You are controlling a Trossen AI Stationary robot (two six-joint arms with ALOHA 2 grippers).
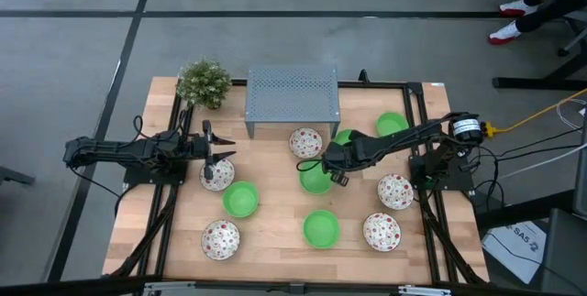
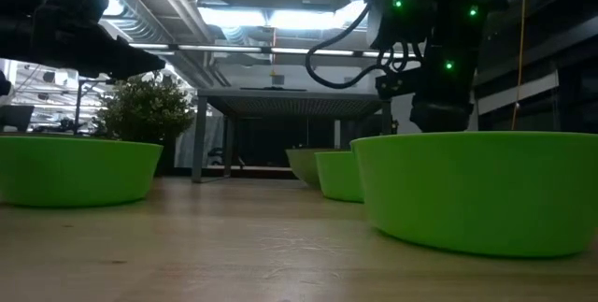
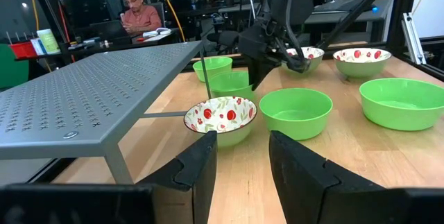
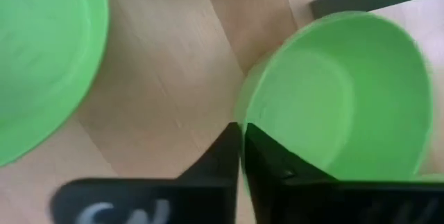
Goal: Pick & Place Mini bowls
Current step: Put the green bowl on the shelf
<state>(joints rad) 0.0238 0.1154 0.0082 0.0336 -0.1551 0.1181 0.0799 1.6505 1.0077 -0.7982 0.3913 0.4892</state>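
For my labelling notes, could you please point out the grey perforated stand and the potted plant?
grey perforated stand (image 1: 292,93): high view, middle of its top.
potted plant (image 1: 204,82): high view, its foliage.

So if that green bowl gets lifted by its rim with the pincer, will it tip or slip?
The right pincer looks shut on the green bowl at one rim point only, so the bowl would probably tilt as it rises. Its smooth, glossy wall suggests it may slip. It looks thin and light, so probably easy to carry.
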